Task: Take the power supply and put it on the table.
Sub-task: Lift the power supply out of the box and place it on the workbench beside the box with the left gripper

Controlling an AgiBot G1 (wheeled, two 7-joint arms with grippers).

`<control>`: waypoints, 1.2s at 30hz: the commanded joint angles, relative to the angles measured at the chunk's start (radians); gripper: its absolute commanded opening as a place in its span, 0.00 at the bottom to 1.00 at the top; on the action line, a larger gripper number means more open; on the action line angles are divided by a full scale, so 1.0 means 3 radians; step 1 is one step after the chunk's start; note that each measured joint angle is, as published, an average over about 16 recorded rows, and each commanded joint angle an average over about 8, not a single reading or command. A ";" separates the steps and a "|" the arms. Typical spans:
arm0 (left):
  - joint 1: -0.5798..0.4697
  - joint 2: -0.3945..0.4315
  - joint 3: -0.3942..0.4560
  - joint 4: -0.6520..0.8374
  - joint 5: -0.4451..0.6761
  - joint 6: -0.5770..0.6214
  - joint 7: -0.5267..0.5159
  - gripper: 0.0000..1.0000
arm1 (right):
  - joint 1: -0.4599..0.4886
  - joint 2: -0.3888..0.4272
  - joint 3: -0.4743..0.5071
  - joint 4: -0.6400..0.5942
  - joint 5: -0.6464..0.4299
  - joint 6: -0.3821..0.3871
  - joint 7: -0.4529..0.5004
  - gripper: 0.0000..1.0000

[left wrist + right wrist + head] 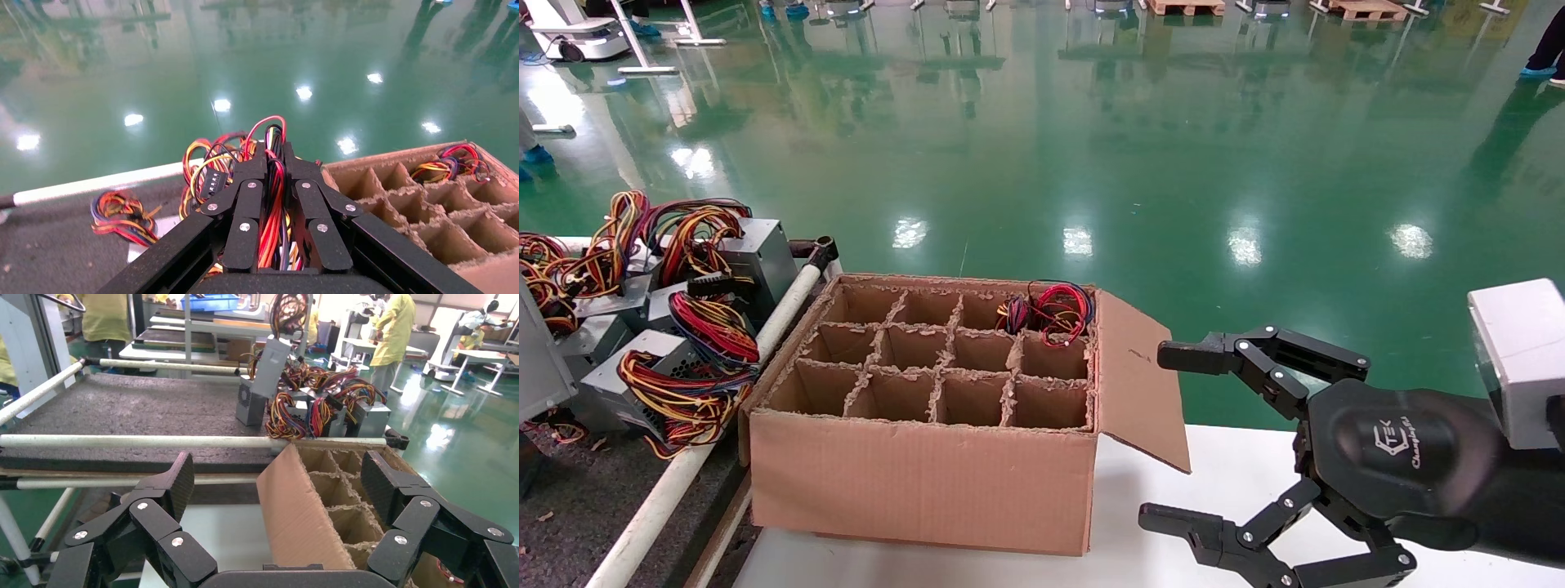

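The left tool (273, 156) is seen pressed together on a wire bundle (269, 202) of red, orange and yellow strands, which runs up between its fingers. By this bundle the power supply (267, 367) is held: in the right wrist view a grey metal box is shown hanging upright, clear of the surface, with its wires gathered above it. It is placed over the dark grey worktop (134, 410), on the far side of the white pipe rail (682, 482) from the cardboard box (919, 482).

Beside the hanging unit, several other power supplies (625, 376) are found lying on the dark grey worktop at the left of the scene, their red, yellow and black wires tangled over them.

The cardboard box is set on the white worktop (1238, 465), just to the right of the rail. Its inside is split by dividers into rows of cells. Loose wires (1050, 314) are visible in the far right cell; the other cells in view are shown bare. One flap is folded out on the right side of the box.

The right tool (1164, 437) is held at the near right, above the white worktop and right of the box flap, with its fingers spread wide and nothing between them.

A glossy green floor (1091, 122) is seen beyond the box.
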 commanded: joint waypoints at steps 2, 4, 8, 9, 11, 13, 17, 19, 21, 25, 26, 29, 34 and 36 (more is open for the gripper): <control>0.0035 -0.0026 0.0000 -0.0001 -0.0003 0.0044 -0.0027 0.00 | 0.0000 0.0000 0.0000 0.0000 0.0000 0.0000 0.0000 1.00; 0.0074 -0.0039 -0.0003 0.0008 -0.0010 0.0081 -0.0040 0.00 | 0.0000 0.0000 0.0000 0.0000 0.0000 0.0000 0.0000 1.00; 0.0170 -0.0065 -0.0010 0.0035 -0.0028 0.0128 -0.0040 0.00 | 0.0000 0.0000 0.0000 0.0000 0.0000 0.0000 0.0000 1.00; 0.0196 -0.0071 -0.0014 0.0044 -0.0035 0.0135 -0.0035 0.00 | 0.0000 0.0000 0.0000 0.0000 0.0000 0.0000 0.0000 1.00; 0.0248 -0.0080 -0.0023 0.0065 -0.0050 0.0146 -0.0023 0.00 | 0.0000 0.0000 0.0000 0.0000 0.0000 0.0000 0.0000 1.00; 0.0303 -0.0085 -0.0034 0.0090 -0.0069 0.0158 -0.0006 0.00 | 0.0000 0.0000 0.0000 0.0000 0.0000 0.0000 0.0000 1.00; 0.0430 -0.0082 -0.0059 0.0166 -0.0111 0.0190 0.0050 0.00 | 0.0000 0.0000 0.0000 0.0000 0.0000 0.0000 0.0000 1.00; 0.0502 -0.0072 -0.0073 0.0216 -0.0131 0.0202 0.0094 0.00 | 0.0000 0.0000 0.0000 0.0000 0.0000 0.0000 0.0000 1.00; 0.0581 -0.0058 -0.0089 0.0279 -0.0151 0.0211 0.0152 0.00 | 0.0000 0.0000 0.0000 0.0000 0.0000 0.0000 0.0000 1.00; 0.0723 -0.0027 -0.0127 0.0427 -0.0192 0.0220 0.0292 0.00 | 0.0000 0.0000 0.0000 0.0000 0.0000 0.0000 0.0000 1.00; 0.0752 -0.0021 -0.0137 0.0469 -0.0200 0.0220 0.0331 0.00 | 0.0000 0.0000 0.0000 0.0000 0.0000 0.0000 0.0000 1.00; 0.0813 -0.0009 -0.0165 0.0596 -0.0219 0.0215 0.0447 0.00 | 0.0000 0.0000 0.0000 0.0000 0.0000 0.0000 0.0000 1.00; 0.0815 -0.0005 -0.0184 0.0795 -0.0219 0.0191 0.0630 0.00 | 0.0000 0.0000 0.0000 0.0000 0.0000 0.0000 0.0000 1.00; 0.0787 -0.0001 -0.0181 0.0873 -0.0208 0.0178 0.0695 0.00 | 0.0000 0.0000 0.0000 0.0000 0.0000 0.0000 0.0000 1.00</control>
